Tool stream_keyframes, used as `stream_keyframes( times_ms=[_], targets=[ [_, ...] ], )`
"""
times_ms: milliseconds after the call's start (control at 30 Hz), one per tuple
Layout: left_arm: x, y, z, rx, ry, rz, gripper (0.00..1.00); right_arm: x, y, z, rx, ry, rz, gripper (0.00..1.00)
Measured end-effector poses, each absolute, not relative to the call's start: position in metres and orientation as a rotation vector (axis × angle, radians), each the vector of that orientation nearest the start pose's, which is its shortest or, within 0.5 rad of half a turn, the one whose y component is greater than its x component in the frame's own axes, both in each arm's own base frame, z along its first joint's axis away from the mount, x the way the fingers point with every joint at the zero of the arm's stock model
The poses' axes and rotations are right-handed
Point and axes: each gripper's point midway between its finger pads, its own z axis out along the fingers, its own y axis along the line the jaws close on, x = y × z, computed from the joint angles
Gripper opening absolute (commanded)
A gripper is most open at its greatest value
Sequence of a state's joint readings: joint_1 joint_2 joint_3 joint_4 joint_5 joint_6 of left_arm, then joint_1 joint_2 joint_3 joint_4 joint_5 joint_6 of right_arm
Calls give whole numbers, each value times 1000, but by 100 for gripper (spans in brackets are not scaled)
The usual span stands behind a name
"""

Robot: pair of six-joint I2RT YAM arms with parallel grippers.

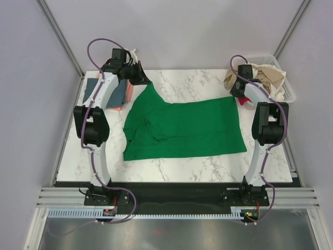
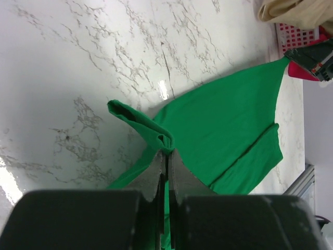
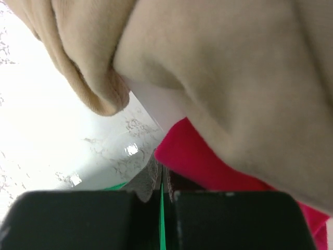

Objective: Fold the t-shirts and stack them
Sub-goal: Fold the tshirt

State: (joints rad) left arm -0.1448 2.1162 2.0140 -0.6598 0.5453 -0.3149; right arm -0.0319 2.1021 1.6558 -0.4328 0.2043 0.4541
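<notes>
Grip on both far corners of green t-shirt [image 1: 182, 127]

Lies spread across the middle of the marble table [image 1: 177, 169], near hem flat. Rises at the far-left corner into the left gripper [image 2: 166, 153], clamped tight on a bunched fold. Runs at the far-right corner into the right gripper [image 3: 161, 172], pinched closed on a thin green edge. Beyond, far left: blue-grey t-shirt [image 1: 126, 92] and salmon pink t-shirt [image 1: 117, 108]. Far right: beige t-shirt [image 3: 234, 67] draped over white basket [image 1: 289, 91], magenta-red t-shirt [image 3: 203, 166] showing beneath.
</notes>
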Motion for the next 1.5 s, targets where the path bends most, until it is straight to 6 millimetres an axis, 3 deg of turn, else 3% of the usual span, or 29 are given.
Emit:
stream_keyframes(
  times_ms=[200,367,467,667,967,1233,1367,1467,1500],
  targets=[
    [499,-183,189,105,2385,-872,2,516,-36,80,666,2335,-35,0],
    [459,-173,190,124,2425,-836,2,492,-37,94,670,2323,-12,0],
    [433,-166,201,152,2411,-809,2,472,-38,98,677,2319,4,0],
    [387,-154,213,183,2379,-766,2,437,-42,85,710,2339,36,0],
    [326,-144,172,158,2465,-768,2,407,-42,71,731,2367,51,0],
    [292,-139,162,157,2461,-768,2,389,-55,68,778,2354,44,0],
    [277,-136,152,154,2469,-769,2,378,-54,57,790,2376,43,0],
    [263,-135,140,138,2499,-775,10,368,-52,47,799,2400,41,8],
    [259,-134,136,131,2510,-779,23,364,-52,44,808,2407,40,13]
  ],
)
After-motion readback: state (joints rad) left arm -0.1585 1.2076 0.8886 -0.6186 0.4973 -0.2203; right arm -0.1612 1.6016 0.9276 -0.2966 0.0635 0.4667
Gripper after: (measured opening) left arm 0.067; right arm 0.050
